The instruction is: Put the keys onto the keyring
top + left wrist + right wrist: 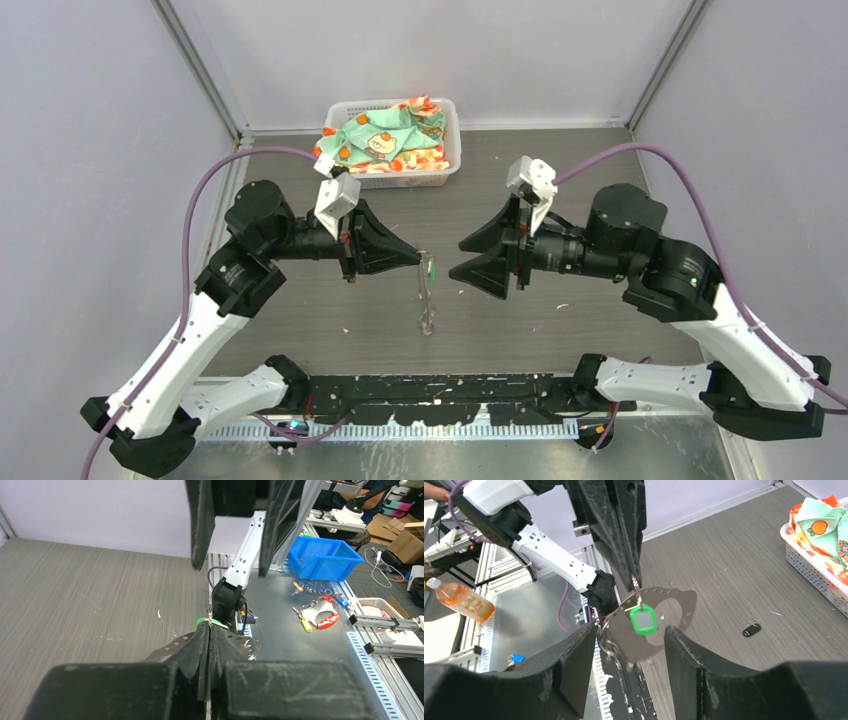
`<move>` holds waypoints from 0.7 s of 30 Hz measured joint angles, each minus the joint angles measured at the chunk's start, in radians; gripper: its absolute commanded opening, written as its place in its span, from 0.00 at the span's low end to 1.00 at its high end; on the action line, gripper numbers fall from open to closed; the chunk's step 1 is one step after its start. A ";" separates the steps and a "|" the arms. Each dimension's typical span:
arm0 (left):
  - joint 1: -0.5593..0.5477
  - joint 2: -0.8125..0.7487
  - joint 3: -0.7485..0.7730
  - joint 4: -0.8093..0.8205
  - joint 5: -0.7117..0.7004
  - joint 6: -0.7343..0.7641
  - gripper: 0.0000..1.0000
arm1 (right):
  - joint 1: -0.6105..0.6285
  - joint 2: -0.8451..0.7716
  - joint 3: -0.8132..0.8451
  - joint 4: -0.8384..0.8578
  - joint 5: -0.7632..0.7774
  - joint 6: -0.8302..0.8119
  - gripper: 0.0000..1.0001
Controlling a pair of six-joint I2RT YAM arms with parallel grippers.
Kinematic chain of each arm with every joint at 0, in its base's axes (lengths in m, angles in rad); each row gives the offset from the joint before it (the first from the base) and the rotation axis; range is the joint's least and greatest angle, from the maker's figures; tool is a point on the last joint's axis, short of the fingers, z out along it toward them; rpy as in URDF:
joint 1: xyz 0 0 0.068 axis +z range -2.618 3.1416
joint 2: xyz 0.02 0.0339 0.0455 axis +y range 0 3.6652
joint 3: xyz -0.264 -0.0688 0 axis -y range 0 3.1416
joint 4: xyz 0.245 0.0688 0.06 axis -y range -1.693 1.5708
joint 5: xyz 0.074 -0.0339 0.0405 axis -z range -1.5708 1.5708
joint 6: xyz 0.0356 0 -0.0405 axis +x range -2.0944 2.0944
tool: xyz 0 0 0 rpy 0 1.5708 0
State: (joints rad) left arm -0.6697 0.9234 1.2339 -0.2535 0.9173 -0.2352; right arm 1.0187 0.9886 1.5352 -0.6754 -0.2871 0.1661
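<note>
Right gripper (629, 640) — jaws apart, empty — faces the keyring (674, 600) and green key (643, 620), centre frame, hanging down from the clamped left gripper (634, 577).

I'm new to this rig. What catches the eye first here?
The green key dangling with the keyring from the shut left gripper mid-table, the open right gripper facing it. A black key lies loose nearby. Then the bright cloth in the basket at the far edge.
</note>
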 measured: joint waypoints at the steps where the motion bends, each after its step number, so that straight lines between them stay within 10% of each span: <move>1: 0.000 0.000 0.000 0.006 0.002 -0.003 0.00 | 0.000 0.002 -0.009 0.018 0.000 0.005 0.55; 10: 0.000 0.001 0.005 0.018 0.048 -0.015 0.00 | -0.006 0.059 -0.030 0.085 -0.014 0.025 0.28; 21: 0.000 0.002 0.008 0.018 0.079 -0.013 0.00 | -0.029 0.085 -0.027 0.099 -0.079 0.029 0.25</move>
State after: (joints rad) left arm -0.6697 0.9249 1.2415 -0.2359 0.9962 -0.2478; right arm 0.9897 1.0733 1.5085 -0.5762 -0.3656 0.1955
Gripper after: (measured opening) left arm 0.009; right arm 0.267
